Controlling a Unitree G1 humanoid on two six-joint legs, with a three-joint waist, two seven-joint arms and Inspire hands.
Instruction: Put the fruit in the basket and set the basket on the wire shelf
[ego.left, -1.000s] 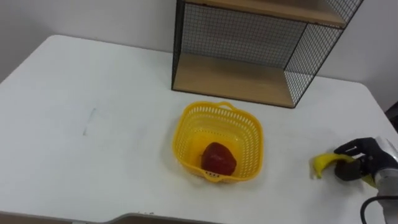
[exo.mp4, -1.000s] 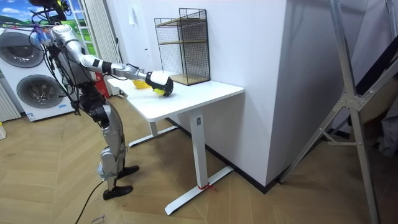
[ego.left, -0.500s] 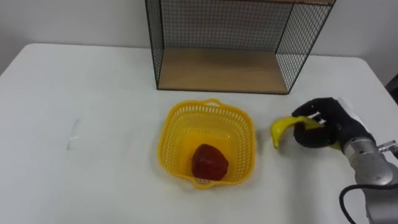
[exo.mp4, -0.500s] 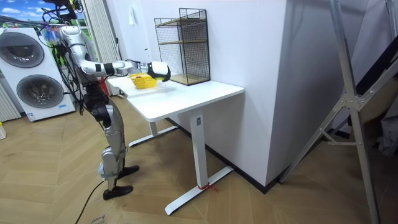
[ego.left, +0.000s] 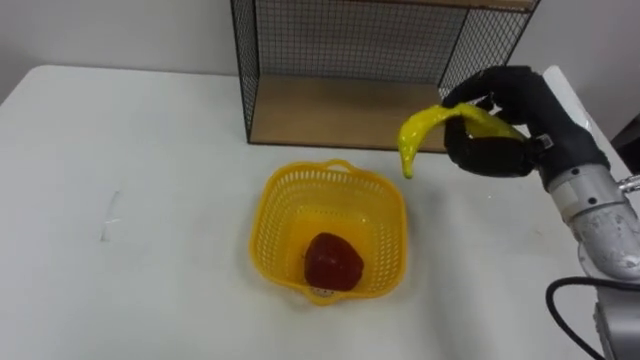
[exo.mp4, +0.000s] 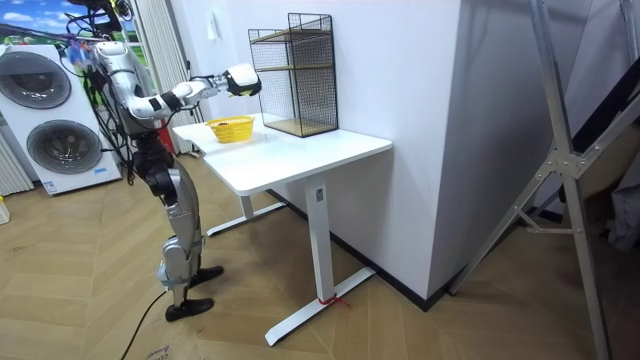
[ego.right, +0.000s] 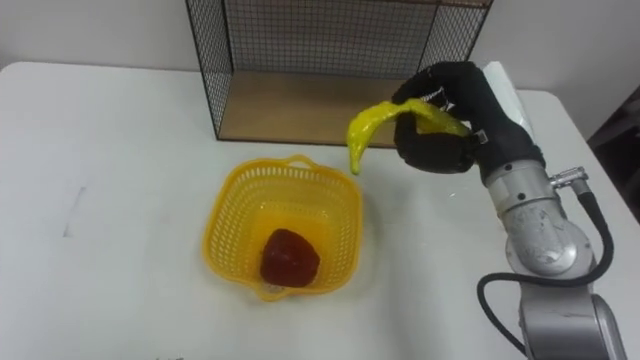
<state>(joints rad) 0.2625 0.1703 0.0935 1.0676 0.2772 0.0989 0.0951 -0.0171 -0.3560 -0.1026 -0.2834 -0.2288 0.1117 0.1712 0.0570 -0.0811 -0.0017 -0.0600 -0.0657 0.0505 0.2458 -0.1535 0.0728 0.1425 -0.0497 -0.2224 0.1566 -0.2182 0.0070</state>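
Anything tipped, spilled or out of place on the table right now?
Nothing stands out. The yellow basket sits upright on the table with the red fruit inside, and the right hand grips the banana, raised off the table near the basket's far rim.

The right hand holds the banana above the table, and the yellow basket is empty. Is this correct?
No. The right hand does hold the banana above the table, but the yellow basket is not empty: the left eye view shows a red fruit in it.
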